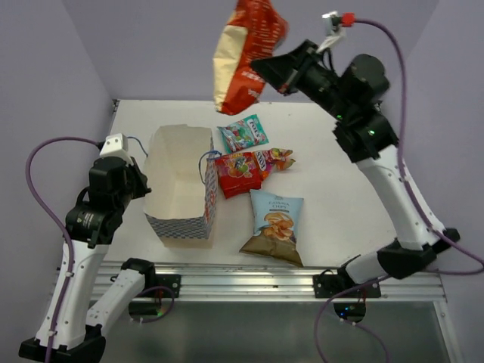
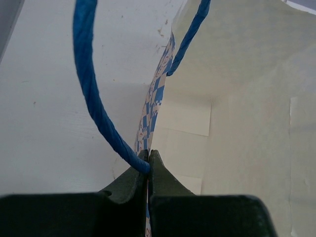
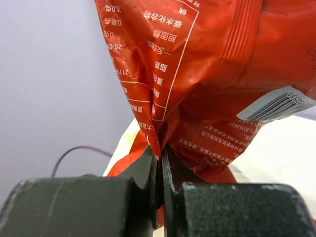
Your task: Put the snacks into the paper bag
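The paper bag (image 1: 181, 185), checkered blue and white outside and white inside, stands open at the table's left. My left gripper (image 1: 141, 184) is shut on the left wall of the paper bag (image 2: 237, 98), beside its blue cord handle (image 2: 89, 94). My right gripper (image 1: 265, 69) is shut on the red chip bag (image 1: 246, 53) and holds it high above the table's far side; its printed back fills the right wrist view (image 3: 207, 74). The small teal packet (image 1: 243, 134), the red fruit-candy bag (image 1: 240, 172), the small red-yellow packet (image 1: 275, 159) and the light-blue chip bag (image 1: 274, 224) lie right of the paper bag.
The table's near edge carries a metal rail (image 1: 249, 278) with both arm bases. Purple walls (image 1: 45, 68) close in the table at left, back and right. Purple cables (image 1: 45, 181) hang beside each arm.
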`<state>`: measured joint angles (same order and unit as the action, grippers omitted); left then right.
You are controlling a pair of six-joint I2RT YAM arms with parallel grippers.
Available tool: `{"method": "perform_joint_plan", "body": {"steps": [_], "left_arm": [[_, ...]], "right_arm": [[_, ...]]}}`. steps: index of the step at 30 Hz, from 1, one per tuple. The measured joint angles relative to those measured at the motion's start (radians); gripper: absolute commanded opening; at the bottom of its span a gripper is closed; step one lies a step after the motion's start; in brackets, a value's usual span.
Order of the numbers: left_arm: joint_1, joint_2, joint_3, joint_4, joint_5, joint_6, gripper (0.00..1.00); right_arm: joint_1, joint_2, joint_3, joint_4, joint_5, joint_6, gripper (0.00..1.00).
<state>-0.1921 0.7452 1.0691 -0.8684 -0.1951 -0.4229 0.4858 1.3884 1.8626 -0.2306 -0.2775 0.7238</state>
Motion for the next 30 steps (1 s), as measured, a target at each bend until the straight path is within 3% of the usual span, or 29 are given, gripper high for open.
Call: {"method": "perform_joint_plan", "body": {"steps": [3,8,15,16,17,18,19,21,24,30], "left_arm": [[0.000,-0.004,0.000,0.000,0.000,0.000,0.00],[0.000,-0.007,-0.001,0.000,-0.001,0.000,0.00],[0.000,-0.019,-0.002,-0.001,-0.003,-0.001,0.00],[0.000,-0.019,-0.002,0.000,-0.003,-0.001,0.00],[0.000,-0.020,-0.002,-0.001,-0.004,-0.001,0.00],[0.000,-0.020,-0.002,-0.001,-0.005,-0.001,0.00],[0.000,-0.020,-0.002,0.000,-0.007,-0.001,0.00],[0.000,-0.019,-0.002,0.000,-0.008,-0.001,0.00],[0.000,-0.019,-0.003,0.000,-0.009,-0.001,0.00],[0.000,-0.017,-0.005,0.003,-0.014,0.000,0.00]], "right_arm": [[0.156,0.178,0.111,0.106,-0.052,0.044,0.00],[0.358,0.400,0.164,0.089,-0.083,0.050,0.00],[0.433,0.409,0.106,-0.006,-0.090,0.034,0.00],[0.432,0.391,0.087,-0.012,-0.083,0.027,0.04],[0.431,0.368,0.060,-0.016,-0.076,0.022,0.16],[0.430,0.343,0.034,-0.030,-0.072,0.019,0.36],[0.430,0.322,0.012,-0.044,-0.070,0.017,0.68],[0.431,0.285,-0.024,-0.059,-0.070,-0.003,0.89],[0.435,0.262,-0.029,-0.093,-0.057,-0.036,0.97],[0.437,0.246,0.040,-0.244,0.049,-0.139,0.98]]}}
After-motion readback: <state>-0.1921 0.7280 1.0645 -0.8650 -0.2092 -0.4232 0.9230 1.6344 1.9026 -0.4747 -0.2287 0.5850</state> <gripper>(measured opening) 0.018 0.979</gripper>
